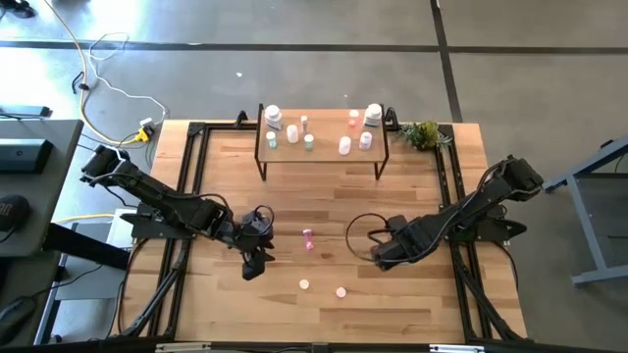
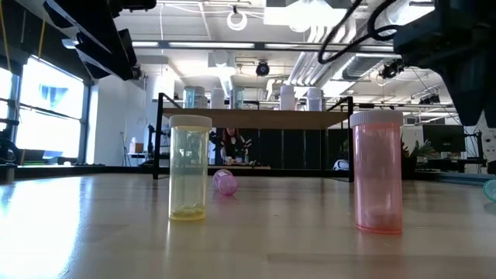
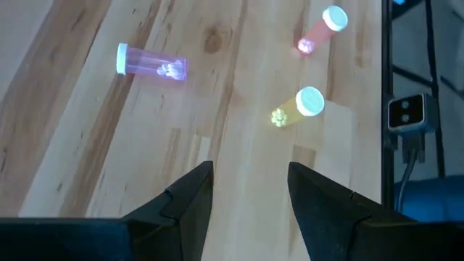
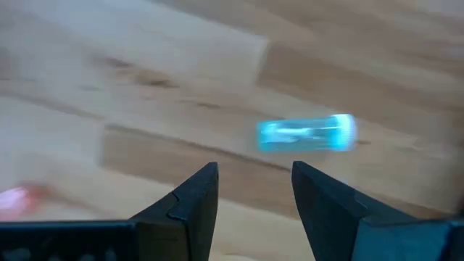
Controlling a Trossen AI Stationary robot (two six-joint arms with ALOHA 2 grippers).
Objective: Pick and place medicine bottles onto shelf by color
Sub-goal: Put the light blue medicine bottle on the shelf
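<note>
Centrally, a pink bottle (image 1: 308, 238) is seen lying on the tabletop (image 1: 324, 196) between the left gripper (image 1: 257, 253) and right gripper (image 1: 381, 251), both with fingers held apart and empty.

Overhead, table-level, perhaps two downward wrist views.

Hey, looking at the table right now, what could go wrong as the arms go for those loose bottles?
1. The pink bottle lies on its side between the grippers, so it may roll away if nudged.
2. The yellow bottle and another pink bottle stand upright close together; reaching for one might topple the other.
3. The shelf already holds several bottles, so a new one could knock them over.
</note>
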